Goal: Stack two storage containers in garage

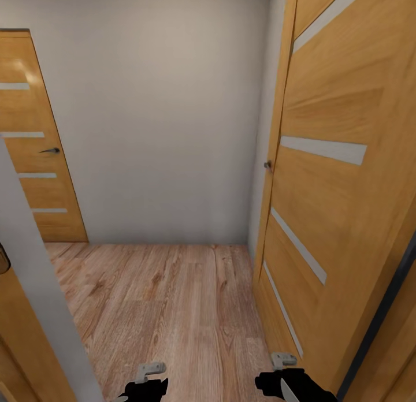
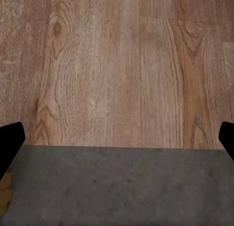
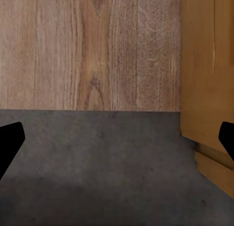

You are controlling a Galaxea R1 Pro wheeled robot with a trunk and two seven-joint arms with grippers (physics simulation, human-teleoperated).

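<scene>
Floor (image 3: 97,172) of grey concrete beneath wrists; head sees planks (image 1: 167,309)

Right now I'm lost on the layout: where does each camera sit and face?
Head: high, looking forward and down a hall at the wall and open door; both hands low.
Left wrist: faces down at the plank floor; fingertips at the edges.
Right wrist: likewise, beside the door.
Both wrists share the plank-to-concrete seam.

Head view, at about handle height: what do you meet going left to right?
Closed wooden door with its lever handle → plain pale wall → small door knob → open wooden door with pale glass strips.
</scene>
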